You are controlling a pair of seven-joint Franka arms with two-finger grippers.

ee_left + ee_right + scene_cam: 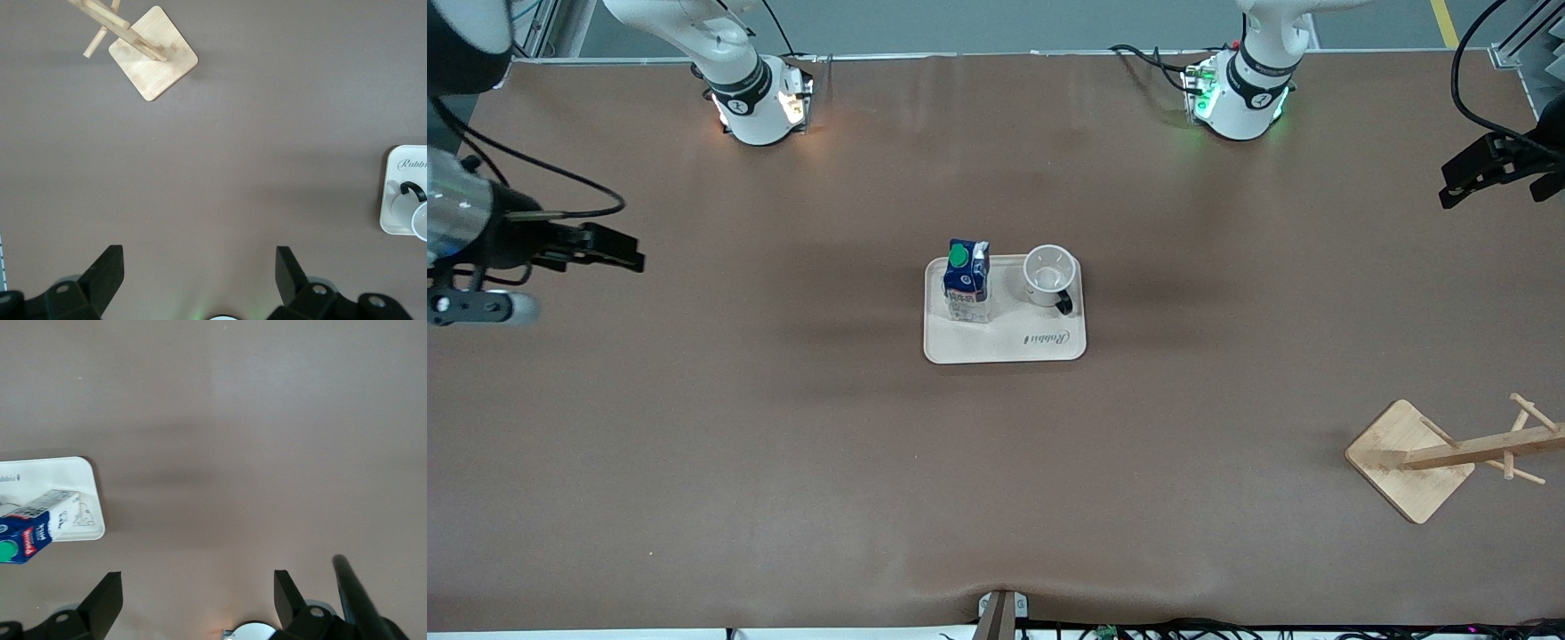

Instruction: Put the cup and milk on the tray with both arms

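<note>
While both arms hang raised at the table's ends, the right pincer point(627, 249) hovers spread wide and empty over the table point(783, 444) at the right arm's end. The milk point(967, 280) and cup point(1048, 276) stand upright side by side on the tray point(1005, 347) mid-table. The left pincer point(1463, 182) hovers equally wide over the left arm's end.

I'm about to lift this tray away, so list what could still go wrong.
1. The milk stands tall at the edge of the tray; a tilt could tip it off.
2. The cup sits close beside the milk, so a toppling carton could strike it.
3. The left gripper and right gripper hang open, well clear of the tray at the table's ends, so neither would likely catch a fall.
</note>
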